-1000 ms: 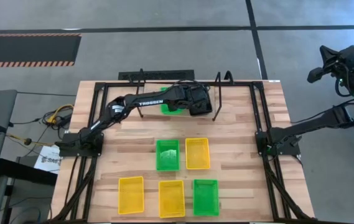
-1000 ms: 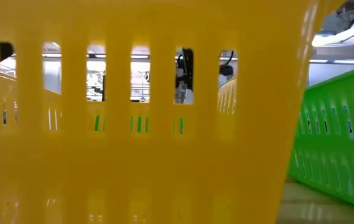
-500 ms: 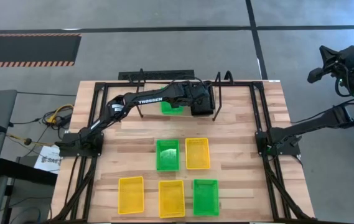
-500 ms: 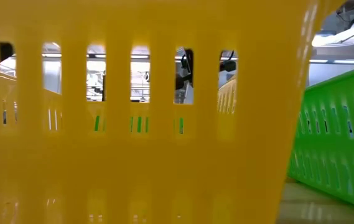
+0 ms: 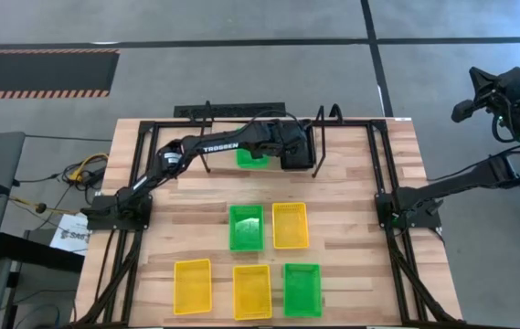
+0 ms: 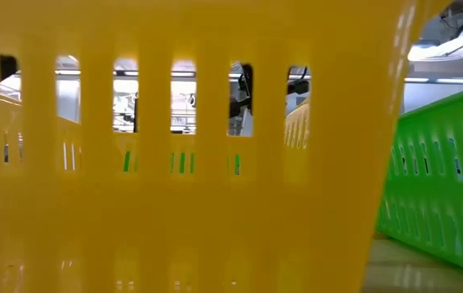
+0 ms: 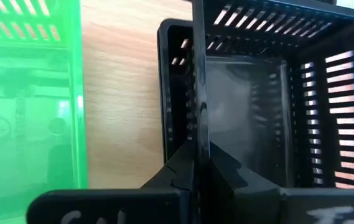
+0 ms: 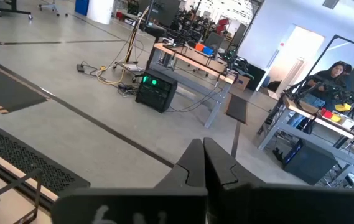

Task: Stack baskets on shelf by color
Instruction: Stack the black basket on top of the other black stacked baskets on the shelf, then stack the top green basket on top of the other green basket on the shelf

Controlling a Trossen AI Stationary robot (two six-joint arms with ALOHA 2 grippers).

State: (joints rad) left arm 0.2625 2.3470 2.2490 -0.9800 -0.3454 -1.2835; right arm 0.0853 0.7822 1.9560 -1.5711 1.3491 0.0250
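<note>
Black basket (image 7: 270, 106) wall pinched between left jaws (image 7: 200, 163).

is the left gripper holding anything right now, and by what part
Yes. The left gripper is shut on the black basket, pinching the thin top rim of one wall, beside the green basket. The right gripper holds nothing.

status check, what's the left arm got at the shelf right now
Left gripper shut on black perforated plastic basket wall, beside green perforated plastic basket at thin black metal shelf. Right gripper shut, parked off-table.
</note>
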